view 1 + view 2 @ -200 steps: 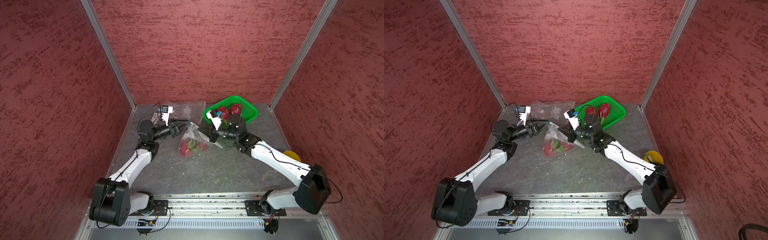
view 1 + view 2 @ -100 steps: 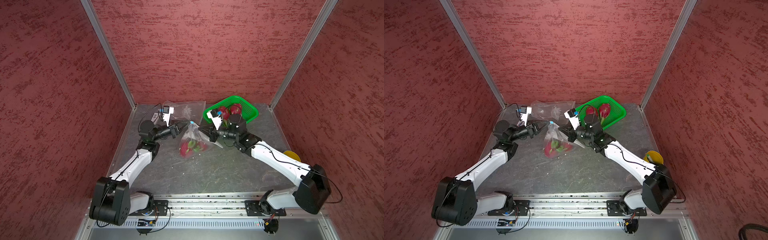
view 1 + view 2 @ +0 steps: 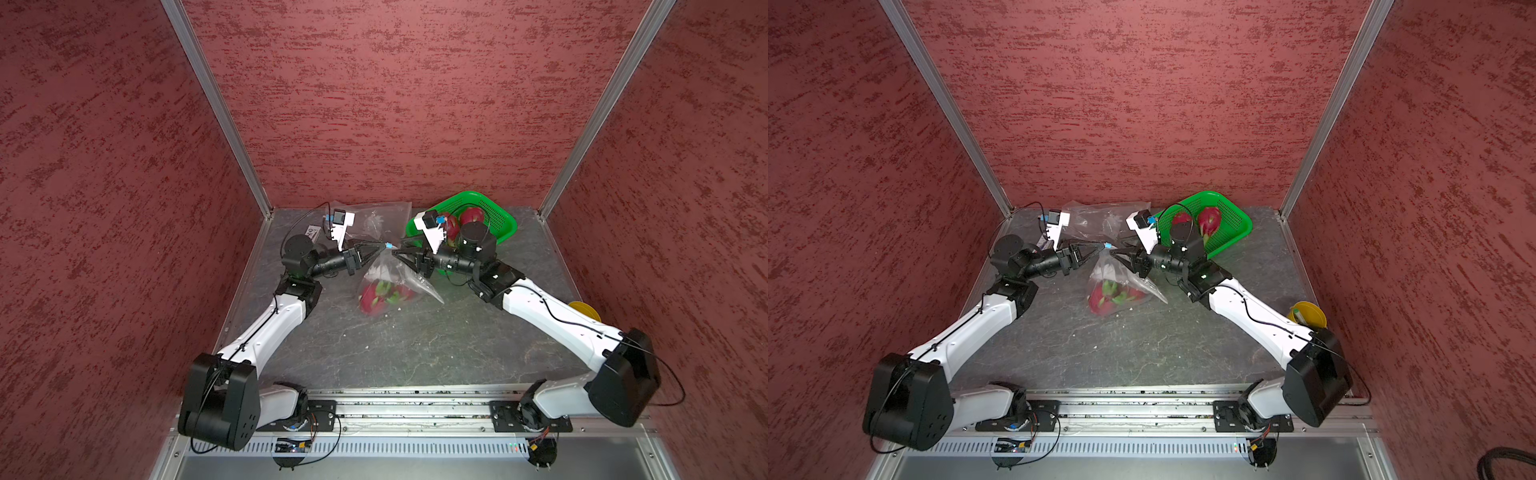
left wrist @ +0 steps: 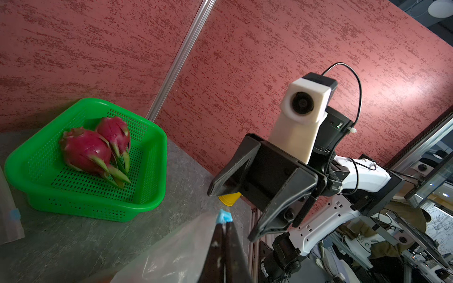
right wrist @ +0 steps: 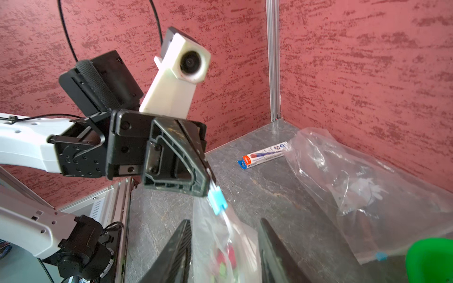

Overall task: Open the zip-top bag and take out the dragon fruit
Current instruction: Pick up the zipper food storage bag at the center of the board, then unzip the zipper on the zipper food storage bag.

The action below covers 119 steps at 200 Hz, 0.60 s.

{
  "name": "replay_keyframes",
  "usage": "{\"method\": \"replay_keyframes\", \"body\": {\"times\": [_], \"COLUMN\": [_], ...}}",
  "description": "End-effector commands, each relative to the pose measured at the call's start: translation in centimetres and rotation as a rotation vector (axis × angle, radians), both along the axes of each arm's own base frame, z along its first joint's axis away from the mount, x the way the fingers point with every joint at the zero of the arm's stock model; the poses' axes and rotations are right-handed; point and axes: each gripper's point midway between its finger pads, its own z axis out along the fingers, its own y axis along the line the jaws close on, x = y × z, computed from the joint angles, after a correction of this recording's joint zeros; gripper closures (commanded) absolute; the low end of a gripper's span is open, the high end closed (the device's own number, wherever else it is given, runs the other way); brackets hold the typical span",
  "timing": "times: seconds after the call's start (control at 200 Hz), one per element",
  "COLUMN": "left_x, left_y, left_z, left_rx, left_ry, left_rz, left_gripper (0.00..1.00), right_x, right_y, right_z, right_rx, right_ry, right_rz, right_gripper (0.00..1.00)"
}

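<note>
Dragon fruit (image 3: 380, 296), red with green scales, is seen at the bottom of the clear zip-top bag (image 3: 409, 282), which rests near the middle of the tabletop (image 3: 415, 353) with its top drawn upward. At about the same depth, a yellow cup (image 3: 1308, 318) is set by the right wall. The bag's top edge is pinched by the left end effector (image 3: 383, 246), whose jaws are pressed together on the plastic just beside the blue slider (image 4: 224, 216). The right end effector (image 3: 397, 252) is held facing it, close to the slider, its jaws parted, with the bag's upper part lying between them unclamped. Farther back, toward the right rear corner, a green basket (image 3: 1235, 218) is found with two more dragon fruit (image 3: 1209, 219) lying in it. A second clear bag (image 3: 384, 216) is spread flat by the rear wall.
</note>
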Motion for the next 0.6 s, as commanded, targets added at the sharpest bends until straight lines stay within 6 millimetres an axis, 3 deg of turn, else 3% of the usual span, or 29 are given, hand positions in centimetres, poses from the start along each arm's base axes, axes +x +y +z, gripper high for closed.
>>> {"method": "replay_keyframes", "body": {"times": [0.0, 0.025, 0.286, 0.591], "left_x": [-0.1, -0.1, 0.1, 0.8], "left_y": [-0.6, -0.6, -0.8, -0.5], "left_z": [0.4, 0.3, 0.5, 0.5], "left_rx": [0.020, 0.023, 0.029, 0.047], "left_ry": [-0.014, -0.007, 0.006, 0.071], "left_rz": [-0.033, -0.035, -0.041, -0.023], "left_gripper": [1.00, 1.00, 1.00, 1.00], "right_x": [0.1, 0.6, 1.5, 2.0], "right_y": [0.6, 0.9, 2.0, 1.3], "right_z": [1.8, 0.8, -0.1, -1.5], "right_rx": [0.016, -0.002, -0.034, -0.101], "right_ry": [-0.055, -0.034, -0.012, -0.034], "right_rz": [0.032, 0.034, 0.051, -0.010], "right_gripper": [0.59, 0.61, 0.75, 0.72]}}
